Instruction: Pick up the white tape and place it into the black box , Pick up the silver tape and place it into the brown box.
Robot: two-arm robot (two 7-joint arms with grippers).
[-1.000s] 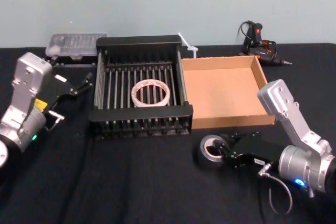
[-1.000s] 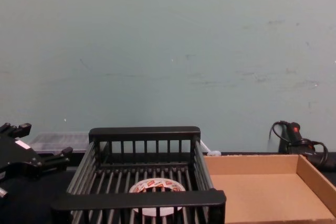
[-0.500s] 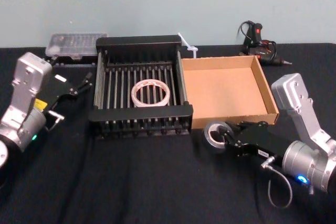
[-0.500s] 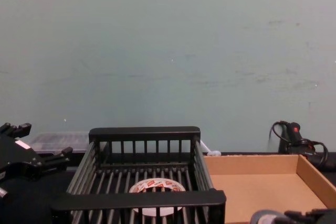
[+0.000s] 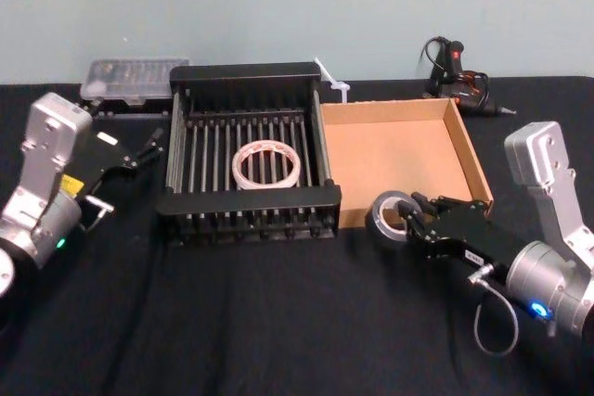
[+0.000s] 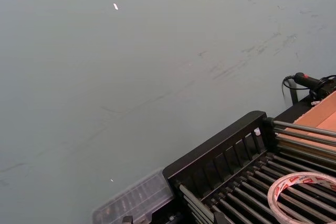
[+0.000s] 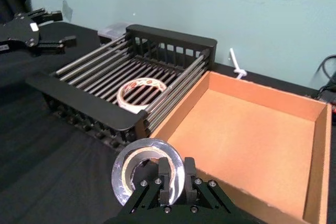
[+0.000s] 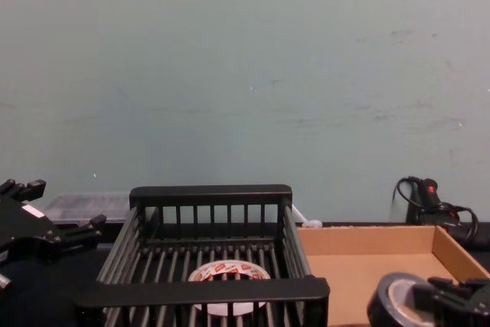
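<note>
The silver tape (image 5: 390,213) hangs upright above the table, just in front of the brown box's (image 5: 399,155) front wall. My right gripper (image 5: 413,215) is shut on the roll's rim, one finger inside its pale core. In the right wrist view the silver tape (image 7: 152,145) stands before the fingers (image 7: 165,174); in the chest view the silver tape (image 8: 394,300) shows at the lower right. The white tape (image 5: 267,165) lies flat on the slats of the black box (image 5: 249,199). My left gripper (image 5: 130,173) rests open left of the black box.
A clear plastic case (image 5: 135,76) sits behind the black box at the back left. A glue gun with its cable (image 5: 455,71) lies behind the brown box. A white zip tie (image 5: 332,81) lies between the two boxes' back corners. Black cloth covers the table.
My right gripper has lifted the silver tape off the table and carried it up and right, toward the brown box's front wall. The left arm has stayed still.
</note>
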